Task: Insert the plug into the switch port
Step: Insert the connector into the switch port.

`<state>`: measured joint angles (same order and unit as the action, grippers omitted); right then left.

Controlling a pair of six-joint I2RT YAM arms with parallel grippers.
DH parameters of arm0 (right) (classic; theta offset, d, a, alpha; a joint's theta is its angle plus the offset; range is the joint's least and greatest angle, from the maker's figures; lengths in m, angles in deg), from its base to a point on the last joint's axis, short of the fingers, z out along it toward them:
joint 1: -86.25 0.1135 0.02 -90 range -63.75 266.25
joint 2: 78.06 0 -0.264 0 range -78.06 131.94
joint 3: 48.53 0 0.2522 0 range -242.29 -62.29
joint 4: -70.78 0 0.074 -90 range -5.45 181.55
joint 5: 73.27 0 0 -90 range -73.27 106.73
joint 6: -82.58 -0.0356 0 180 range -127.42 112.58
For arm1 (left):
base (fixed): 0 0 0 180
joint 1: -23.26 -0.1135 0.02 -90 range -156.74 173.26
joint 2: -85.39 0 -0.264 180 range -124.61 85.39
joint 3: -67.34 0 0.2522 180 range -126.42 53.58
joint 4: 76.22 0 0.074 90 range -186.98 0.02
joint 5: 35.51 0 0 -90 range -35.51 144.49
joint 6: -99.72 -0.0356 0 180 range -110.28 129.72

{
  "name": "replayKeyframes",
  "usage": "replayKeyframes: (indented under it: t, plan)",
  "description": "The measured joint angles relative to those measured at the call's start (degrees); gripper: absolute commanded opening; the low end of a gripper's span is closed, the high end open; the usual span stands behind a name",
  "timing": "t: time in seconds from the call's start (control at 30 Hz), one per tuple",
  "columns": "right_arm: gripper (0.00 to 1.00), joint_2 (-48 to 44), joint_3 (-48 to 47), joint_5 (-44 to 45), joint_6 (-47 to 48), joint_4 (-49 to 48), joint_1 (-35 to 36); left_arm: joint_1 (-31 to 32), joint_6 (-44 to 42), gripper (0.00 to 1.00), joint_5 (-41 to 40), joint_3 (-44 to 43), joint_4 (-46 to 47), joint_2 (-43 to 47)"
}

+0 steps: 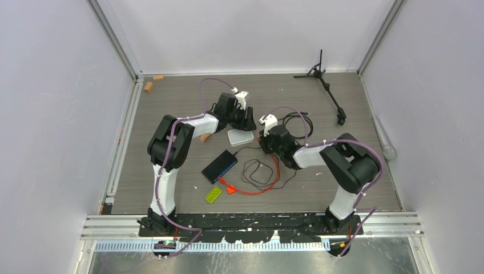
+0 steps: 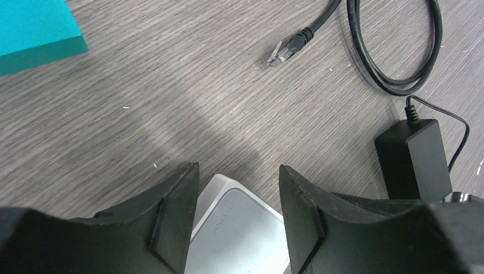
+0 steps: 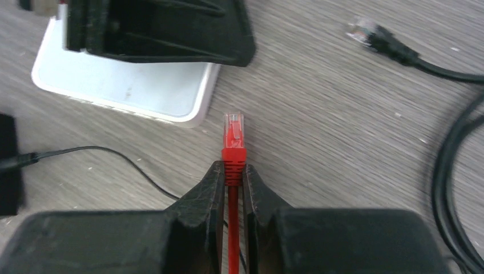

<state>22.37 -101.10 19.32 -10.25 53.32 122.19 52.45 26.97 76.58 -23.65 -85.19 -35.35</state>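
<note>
The white switch (image 1: 240, 137) lies flat on the table. My left gripper (image 2: 238, 171) straddles one end of it (image 2: 240, 228), a finger on each side, open and not gripping it. The ports do not show in any view. My right gripper (image 3: 233, 168) is shut on the red boot just behind the plug (image 3: 233, 127). The plug's clear tip sticks out past the fingertips, a short way from the switch's near corner (image 3: 188, 108) and not touching it. Seen from above, the right gripper (image 1: 266, 140) sits just right of the switch, with the red cable (image 1: 259, 191) looping behind it.
A black network cable with its own connector (image 2: 283, 50) coils right of the switch, and a black power brick (image 2: 414, 154) lies close by. A dark blue box (image 1: 220, 164), a green piece (image 1: 213, 194), wooden blocks (image 1: 148, 87) and a small tripod (image 1: 325, 80) are on the table. A teal block (image 2: 34, 28) is nearby.
</note>
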Motion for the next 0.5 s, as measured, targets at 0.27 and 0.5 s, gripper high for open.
replayKeyframes:
  t: [0.27, 0.5]
  plan:
    - [0.00, -4.33, 4.02, 8.28, -3.78, 0.85, 0.48, 0.48, 0.37, 0.71, -3.21, 1.86, 1.77, 1.27]
    - [0.00, -4.04, 2.78, 3.69, -3.37, 3.43, 3.67, 0.11, 1.25, 0.73, -8.83, 7.82, 3.78, 5.46]
